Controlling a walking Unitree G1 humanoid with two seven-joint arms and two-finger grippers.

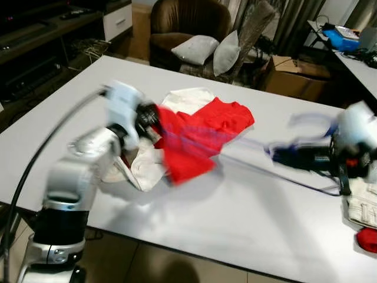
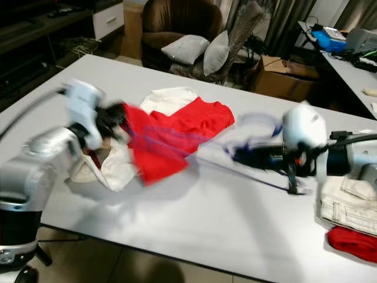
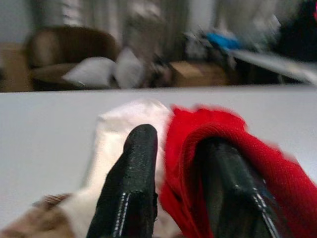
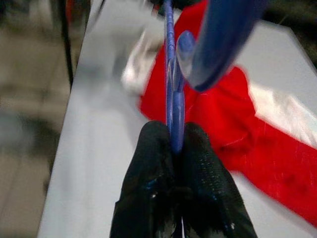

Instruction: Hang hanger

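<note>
My right gripper is clamped on the blue hanger; my right wrist view shows both fingers pressed together with the thin blue bar pinched between them and the hook curving away just beyond my fingertips. From the head views that same hanger is only a blurred blue streak, reaching from my right gripper toward the red garment.

My left gripper has one finger under that red garment: in my left wrist view the cloth is draped over one finger and bunched between the two, but the fingers stand apart and do not pinch it. Beside and beyond that finger lies a white garment. The head views add that my left gripper lifts one edge of the red cloth off the white table while the rest lies spread out ahead of it.

Near my right arm, the right eye view picks out folded pale clothing and another red piece at the table edge.
</note>
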